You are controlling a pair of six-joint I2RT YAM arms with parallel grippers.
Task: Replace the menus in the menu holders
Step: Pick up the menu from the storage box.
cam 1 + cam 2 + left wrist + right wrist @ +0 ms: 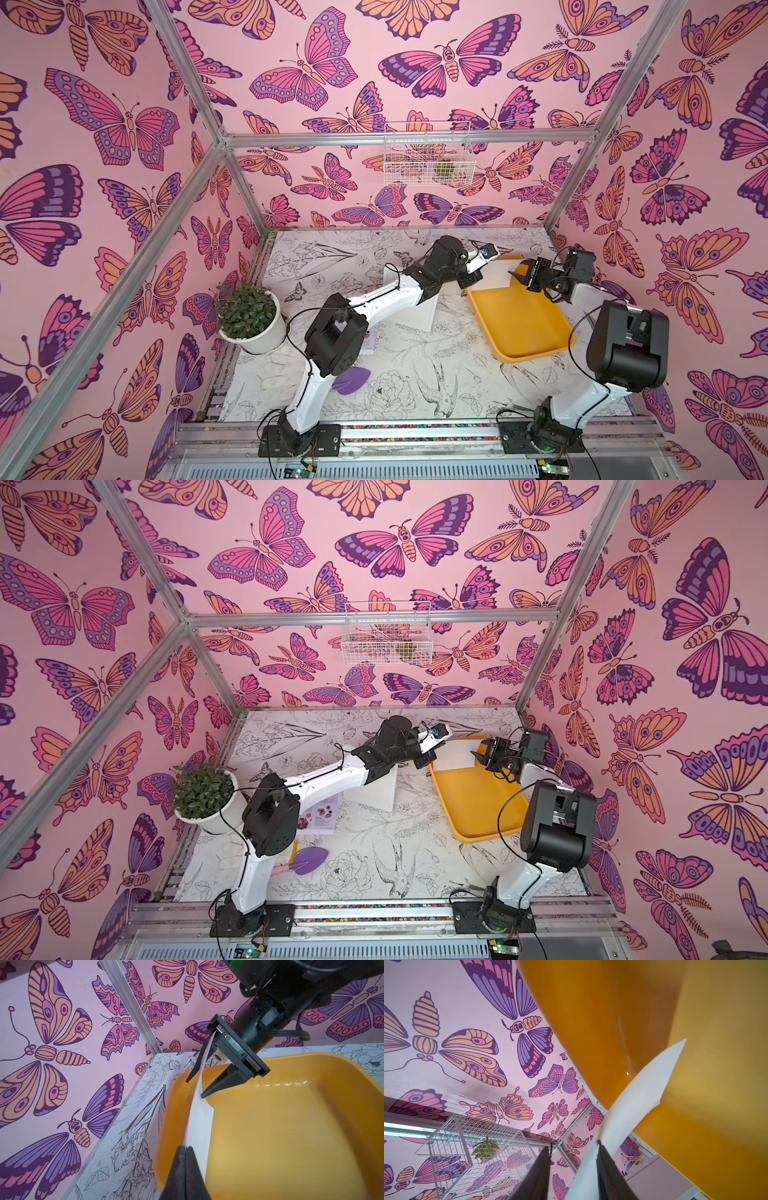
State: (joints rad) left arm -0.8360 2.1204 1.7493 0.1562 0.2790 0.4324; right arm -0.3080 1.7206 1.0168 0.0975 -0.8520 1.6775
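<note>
Left gripper [185, 1148], pressed shut, pinches the menu sheet [199, 1124], blank side showing, over the yellow tray's [291, 1136] far end; right gripper [194, 1089], spread, straddles its opposite edge. I should close squarely before any release. Menu holder [374, 791] sits left of the tray.

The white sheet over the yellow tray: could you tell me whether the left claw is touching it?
Touching. The left wrist view shows the left claw closed on the edge of the white sheet, pinching the paper between its tips.
</note>
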